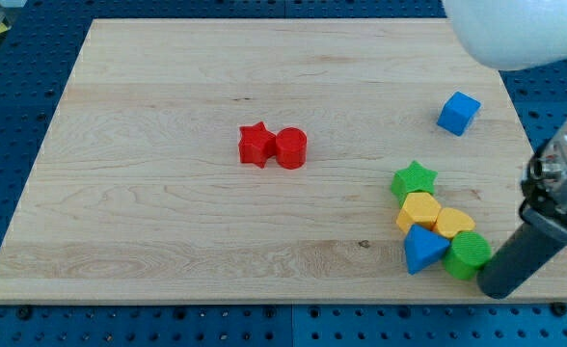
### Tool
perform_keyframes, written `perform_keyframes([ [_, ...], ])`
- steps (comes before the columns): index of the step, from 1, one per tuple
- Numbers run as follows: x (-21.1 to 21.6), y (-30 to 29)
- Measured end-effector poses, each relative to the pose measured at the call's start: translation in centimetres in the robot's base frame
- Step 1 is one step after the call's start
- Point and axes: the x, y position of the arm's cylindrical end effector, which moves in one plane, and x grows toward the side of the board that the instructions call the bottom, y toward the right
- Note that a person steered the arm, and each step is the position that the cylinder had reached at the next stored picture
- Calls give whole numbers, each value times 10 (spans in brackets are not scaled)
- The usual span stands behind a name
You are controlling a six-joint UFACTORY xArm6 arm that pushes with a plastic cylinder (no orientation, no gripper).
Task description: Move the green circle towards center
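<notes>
The green circle point(468, 254) sits near the view's bottom right corner of the wooden board point(168, 193). It touches a blue triangle point(422, 249) on its left and a yellow block point(453, 223) above it. My tip point(497, 288) is at the lower end of the dark rod, just right of and below the green circle, touching or almost touching it.
A second yellow block point(418, 209) and a green star point(415, 179) lie above the cluster. A blue cube point(458, 113) is at the right, higher up. A red star point(256, 145) and a red circle point(290, 148) touch each other near the centre.
</notes>
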Motion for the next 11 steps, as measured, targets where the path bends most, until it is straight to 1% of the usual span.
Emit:
perform_keyframes([
  [1,0,-29],
  [2,0,-36],
  [3,0,-29],
  [4,-2,-1],
  [5,-14,8],
  [6,-15,-16],
  [7,-15,-54],
  [8,-15,-71],
  [9,-15,-72],
  [10,-24,-87],
  [11,-42,-99],
])
